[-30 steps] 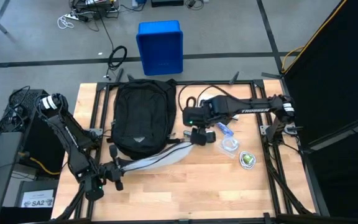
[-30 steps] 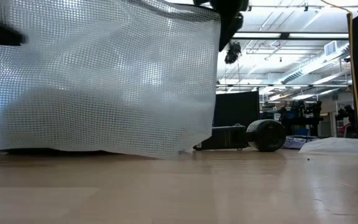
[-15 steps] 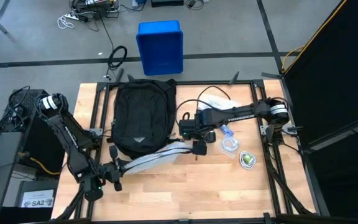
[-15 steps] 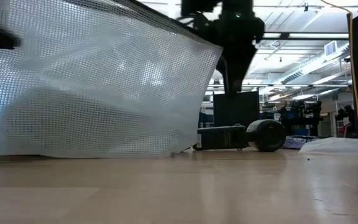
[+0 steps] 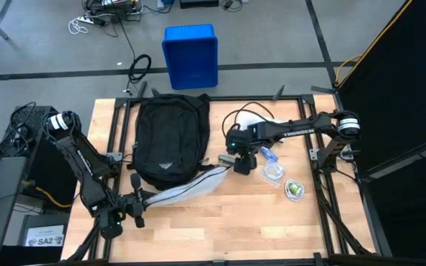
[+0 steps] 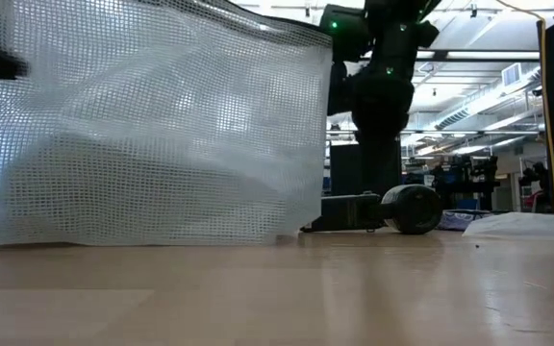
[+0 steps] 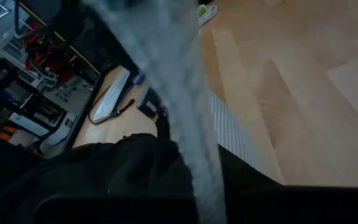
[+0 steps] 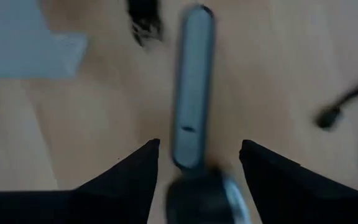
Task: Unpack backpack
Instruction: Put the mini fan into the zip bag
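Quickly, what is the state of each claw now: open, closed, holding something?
Left claw: closed on the white mesh bag.
Right claw: open, holding nothing, a grey bar-shaped object between its fingers.

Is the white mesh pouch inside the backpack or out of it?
Out: the mesh pouch lies on the table beside the backpack, left pincer holding it.

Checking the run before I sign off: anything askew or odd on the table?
Nothing spilled or damaged. One oddity: the white mesh pouch is not lying flat. The left tool, shut on one end, holds it stretched beside the backpack. The right tool hovers open over a slim grey object on the table.
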Motion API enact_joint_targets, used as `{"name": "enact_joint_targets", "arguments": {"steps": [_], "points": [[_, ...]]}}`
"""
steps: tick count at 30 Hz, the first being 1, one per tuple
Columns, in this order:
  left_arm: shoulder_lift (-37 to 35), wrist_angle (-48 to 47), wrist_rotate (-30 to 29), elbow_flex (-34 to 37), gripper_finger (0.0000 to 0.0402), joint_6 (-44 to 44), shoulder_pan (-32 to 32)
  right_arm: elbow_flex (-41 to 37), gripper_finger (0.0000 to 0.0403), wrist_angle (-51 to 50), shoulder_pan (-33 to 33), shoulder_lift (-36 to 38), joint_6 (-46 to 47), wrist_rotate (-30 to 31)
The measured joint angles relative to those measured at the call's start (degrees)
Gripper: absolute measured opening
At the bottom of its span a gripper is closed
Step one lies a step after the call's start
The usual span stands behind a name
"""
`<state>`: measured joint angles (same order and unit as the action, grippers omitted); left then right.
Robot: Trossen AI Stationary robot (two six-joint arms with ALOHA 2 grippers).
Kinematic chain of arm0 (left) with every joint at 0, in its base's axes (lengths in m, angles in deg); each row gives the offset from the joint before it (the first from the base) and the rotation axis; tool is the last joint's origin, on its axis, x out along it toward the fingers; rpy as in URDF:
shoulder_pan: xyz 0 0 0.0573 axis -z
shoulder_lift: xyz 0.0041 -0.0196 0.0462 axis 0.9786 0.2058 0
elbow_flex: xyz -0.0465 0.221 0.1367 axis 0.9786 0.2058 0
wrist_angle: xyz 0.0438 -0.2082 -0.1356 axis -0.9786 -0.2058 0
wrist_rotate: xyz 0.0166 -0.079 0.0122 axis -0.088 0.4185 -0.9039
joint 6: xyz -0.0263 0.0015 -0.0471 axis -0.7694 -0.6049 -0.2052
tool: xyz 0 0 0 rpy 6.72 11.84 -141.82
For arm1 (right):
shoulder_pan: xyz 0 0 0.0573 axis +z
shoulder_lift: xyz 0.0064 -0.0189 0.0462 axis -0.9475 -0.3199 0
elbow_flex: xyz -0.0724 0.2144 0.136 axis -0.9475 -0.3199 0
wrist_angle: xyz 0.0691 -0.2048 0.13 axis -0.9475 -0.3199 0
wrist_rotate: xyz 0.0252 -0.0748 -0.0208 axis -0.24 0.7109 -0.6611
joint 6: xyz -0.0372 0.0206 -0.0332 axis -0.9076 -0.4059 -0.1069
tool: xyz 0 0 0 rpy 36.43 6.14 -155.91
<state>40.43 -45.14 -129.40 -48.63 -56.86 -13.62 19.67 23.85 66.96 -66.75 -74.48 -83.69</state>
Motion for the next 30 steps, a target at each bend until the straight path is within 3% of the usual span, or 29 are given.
{"name": "enact_joint_targets", "arguments": {"steps": [5, 8, 14, 18, 23, 30], "points": [[0.0, 0.0, -0.2, 0.0, 0.0, 0.0, -0.1, -4.7, 0.0231, 8.1, 2.1, -0.5, 0.0, 1.0], [0.0, 0.1, -0.2, 0.0, 0.0, 0.0, -0.3, -7.4, 0.0245, 9.4, 2.4, -0.5, 1.8, 5.2], [0.0, 0.4, -0.2, 0.0, 0.0, 0.0, -0.4, -12.8, 0.0245, 12.9, 1.6, -0.5, 3.1, 9.6], [0.0, 0.5, -0.2, 0.0, 0.0, -0.1, -0.4, -14.2, 0.019, 14.0, 1.6, -0.5, 2.5, 9.9], [0.0, 0.6, -0.2, 0.0, 0.0, -0.1, -0.4, -13.9, 0.0067, 15.6, 1.7, -0.4, 2.1, 10.0], [0.0, 0.7, -0.2, 0.0, 0.0, -0.1, -0.5, -9.3, 0.006, 10.1, 2.8, 0.9, 4.8, 16.8]]}}
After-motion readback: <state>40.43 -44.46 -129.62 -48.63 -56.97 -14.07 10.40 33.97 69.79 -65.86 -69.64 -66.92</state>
